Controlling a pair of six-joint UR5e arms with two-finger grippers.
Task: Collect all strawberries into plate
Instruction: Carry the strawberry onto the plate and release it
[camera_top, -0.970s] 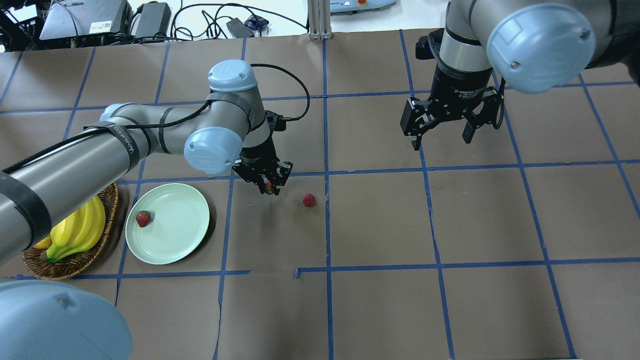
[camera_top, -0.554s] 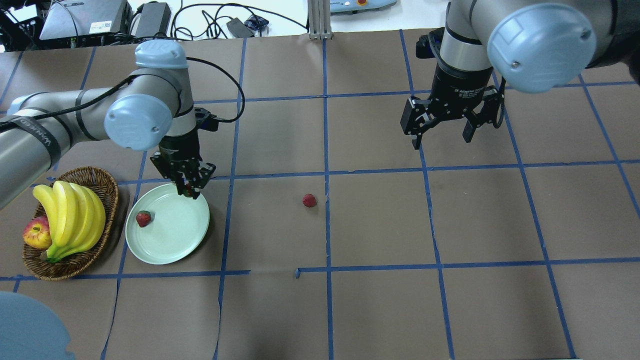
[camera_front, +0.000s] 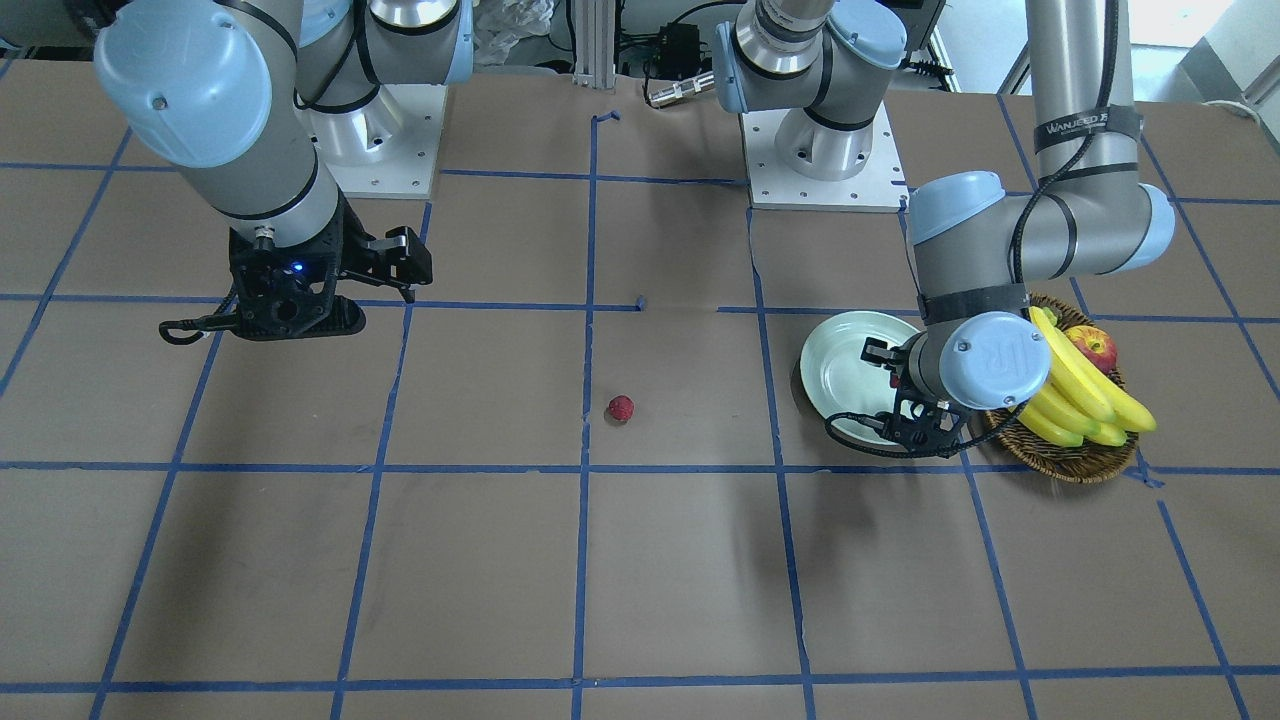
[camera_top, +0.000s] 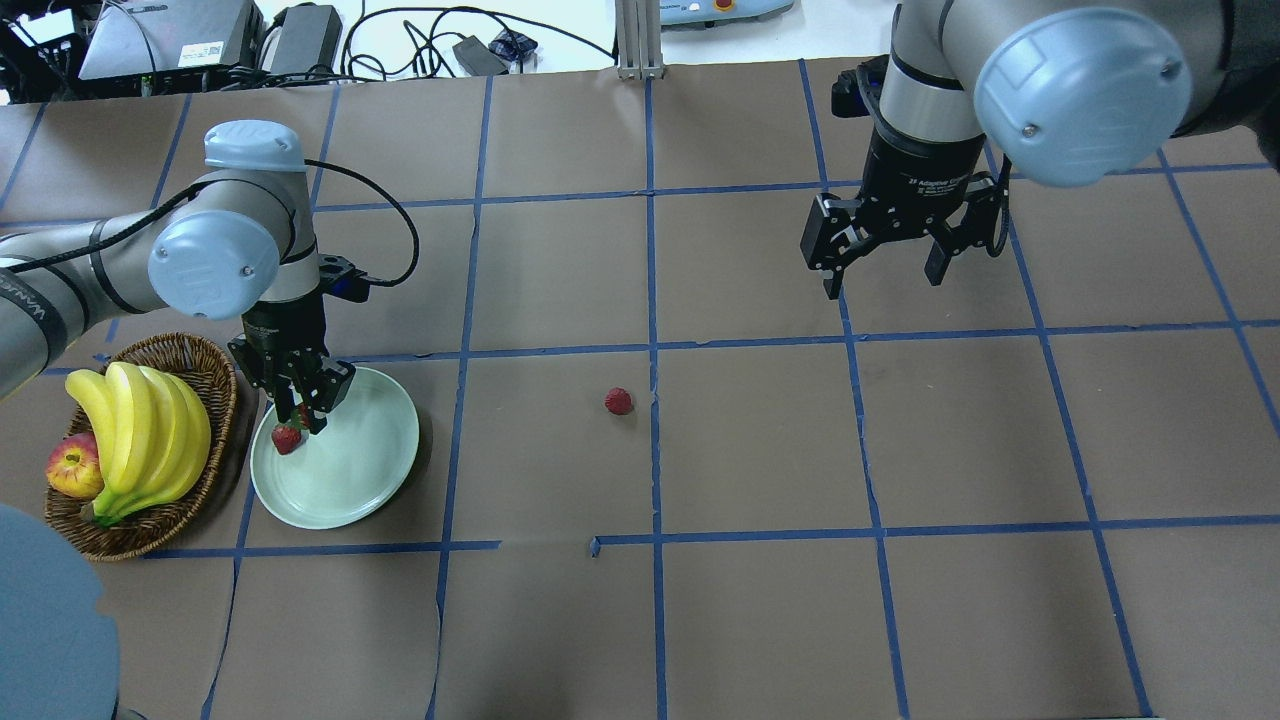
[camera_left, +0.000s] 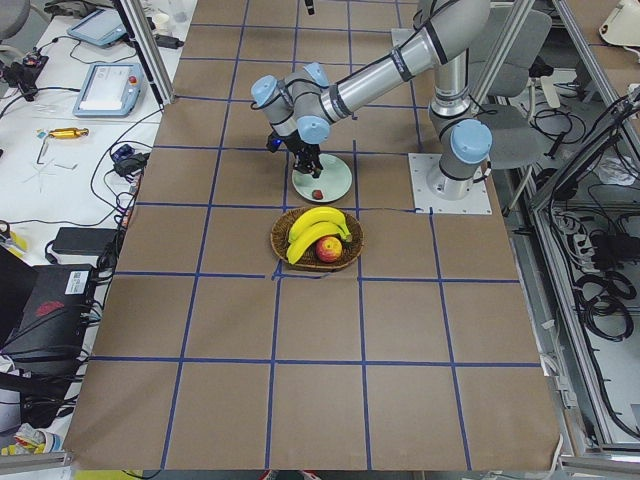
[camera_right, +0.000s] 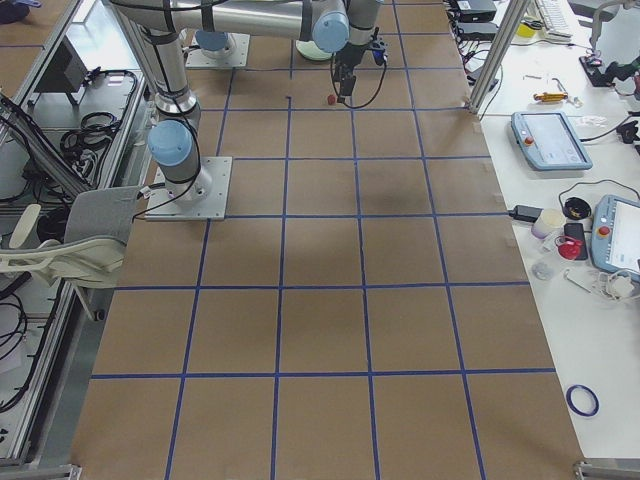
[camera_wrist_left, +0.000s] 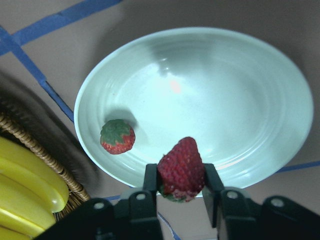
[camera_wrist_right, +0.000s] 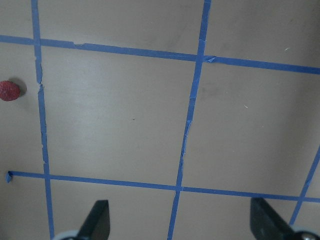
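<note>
Small red strawberry (camera_wrist_left: 181, 167) is pinched by the left gripper (camera_wrist_left: 181, 180) above the edge of the round pale mint plate (camera_wrist_left: 225, 100). Better to move inward and lower before releasing, clear of the strawberry lying inside (camera_wrist_left: 117, 136). Right gripper (camera_top: 884, 280) hangs wide, empty.

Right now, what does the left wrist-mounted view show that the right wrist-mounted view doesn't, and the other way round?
Only the left wrist view: the mint plate, a resting strawberry on it, a second strawberry pinched in the left end effector over the plate, and bananas at the frame's corner. Only the right wrist view: the loose strawberry on the table, and the right end effector, open and empty. Both: brown paper crossed by blue tape lines.
</note>
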